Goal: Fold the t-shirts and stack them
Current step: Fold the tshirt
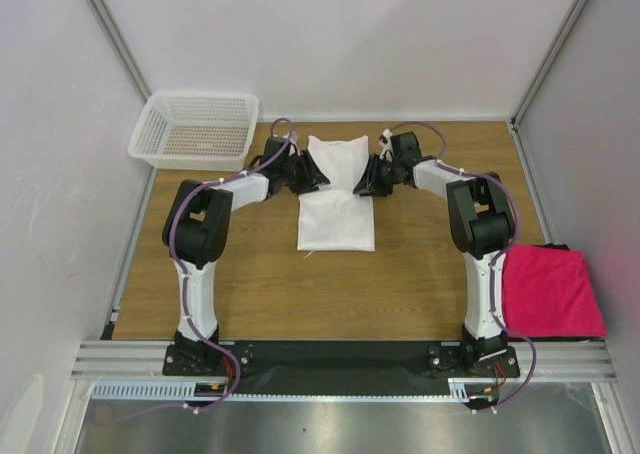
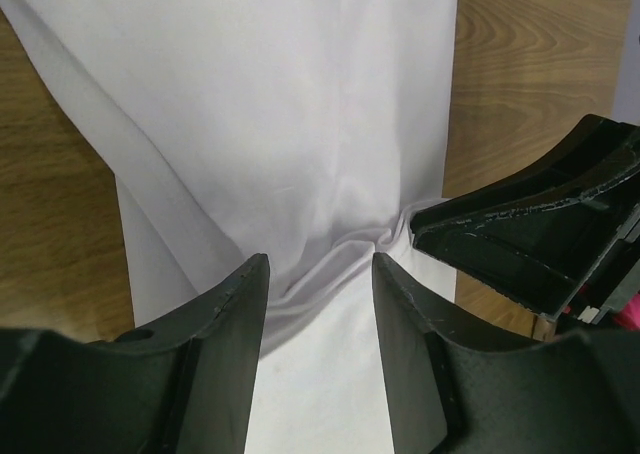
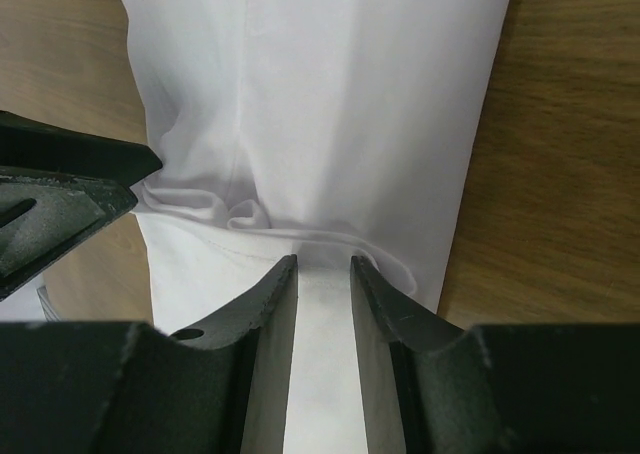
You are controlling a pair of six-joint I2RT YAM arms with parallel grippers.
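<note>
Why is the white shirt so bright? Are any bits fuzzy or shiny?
Top view: the metal strip shines with pale glare. Left wrist view: the white shirt looks nearly washed out, its creases only faint grey shadows; the left tool goes soft close to the lens. Right wrist view: same softness on the right tool.

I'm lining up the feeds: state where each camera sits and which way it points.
Top: above and behind the bases, looking down on table, white shirt, left arm, right arm.
Left wrist: on left arm, looking down past left end effector at the shirt.
Right wrist: same, past right end effector.
Shared: each wrist view catches the other's end effector.
</note>
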